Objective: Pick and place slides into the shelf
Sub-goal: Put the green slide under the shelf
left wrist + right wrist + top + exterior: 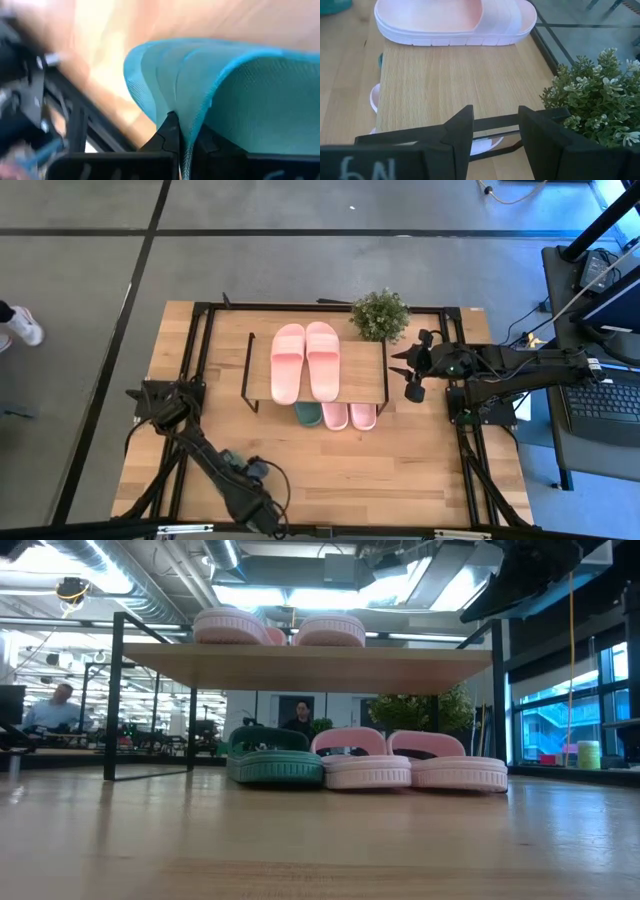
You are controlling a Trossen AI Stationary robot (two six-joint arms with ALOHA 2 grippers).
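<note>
While I watch from above, my left gripper (262, 515) sits at the bottom edge of the frame, left of centre, and its wrist camera shows the fingers (167, 132) pinched fully together on the edge of a dark green slide (240, 95), which fills the right half of that picture. I judge this to be the last sandal to go in, gripped by its thin edge so it can be carried across and slid under the board. At the frame's centre stands the shelf (365, 380), a low light wood board on thin black legs. One light pink pair (305, 360) lies side by side on top, toes away from me. In the level view, lower centre, a single green slide (275, 760) sits beneath the board with a second pink pair (410, 762) touching in a row to its right; room remains on the green one's left, which I take to be the spot for its mate. My right gripper (495, 132) waits at the shelf's right end, centre right in the overhead frame, jaws parted about halfway and holding nothing. A small potted plant (380, 313) stands just beside the shelf's upper right corner. The sandals look soft, moulded, wide-strapped and open-toed.
</note>
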